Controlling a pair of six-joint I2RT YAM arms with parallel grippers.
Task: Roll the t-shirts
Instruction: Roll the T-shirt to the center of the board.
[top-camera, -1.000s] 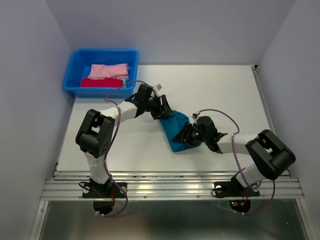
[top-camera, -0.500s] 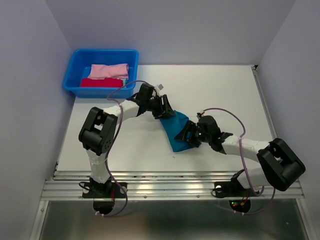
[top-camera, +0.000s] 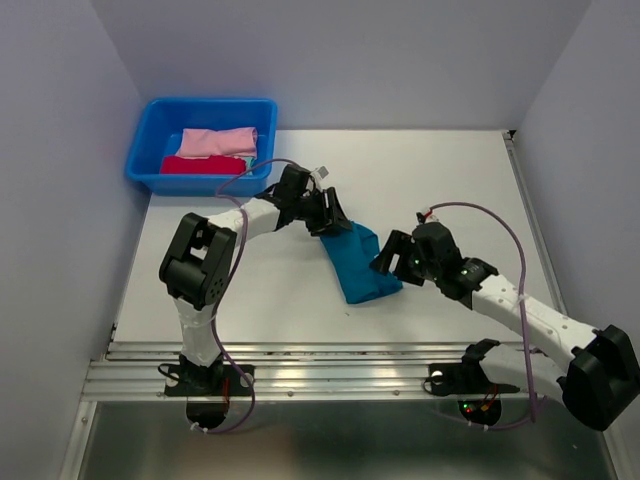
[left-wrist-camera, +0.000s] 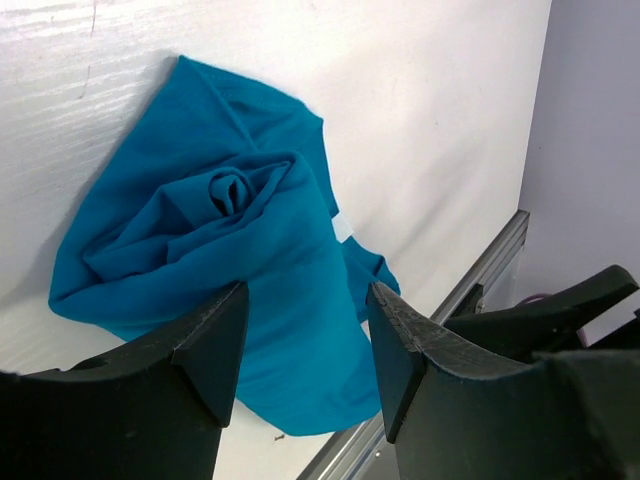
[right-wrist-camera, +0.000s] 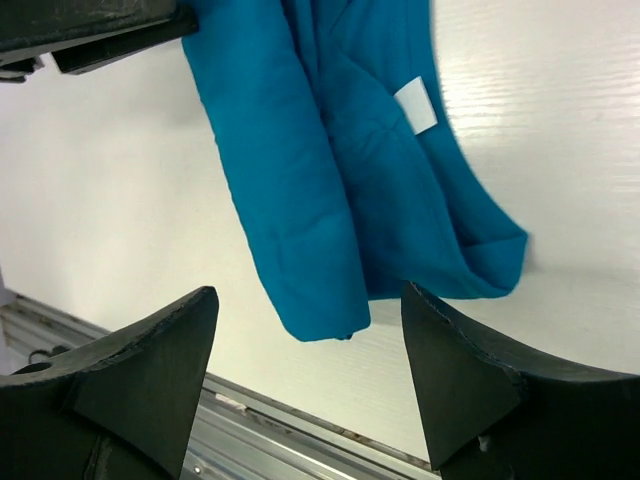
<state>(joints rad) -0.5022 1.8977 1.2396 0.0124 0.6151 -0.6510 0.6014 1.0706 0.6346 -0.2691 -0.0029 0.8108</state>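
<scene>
The teal-blue t-shirt (top-camera: 360, 265) lies about mid-table as a long, loosely rolled bundle, its length running from the far side toward the near edge. In my left wrist view its far end curls into a spiral, and in my right wrist view a white tag (right-wrist-camera: 416, 105) shows on it.

My left gripper (top-camera: 333, 224) sits over the shirt's far end. Its fingers are spread with teal cloth filling the gap between them, and I cannot tell whether they squeeze it.

My right gripper (top-camera: 387, 258) is just beside the shirt's right edge, fingers spread wide and holding nothing.

The white table (top-camera: 450, 180) carries a blue tub (top-camera: 145, 165) at its far left corner. In the tub a pink t-shirt (top-camera: 220, 141) lies beside a red one (top-camera: 200, 165), well apart from both grippers.
</scene>
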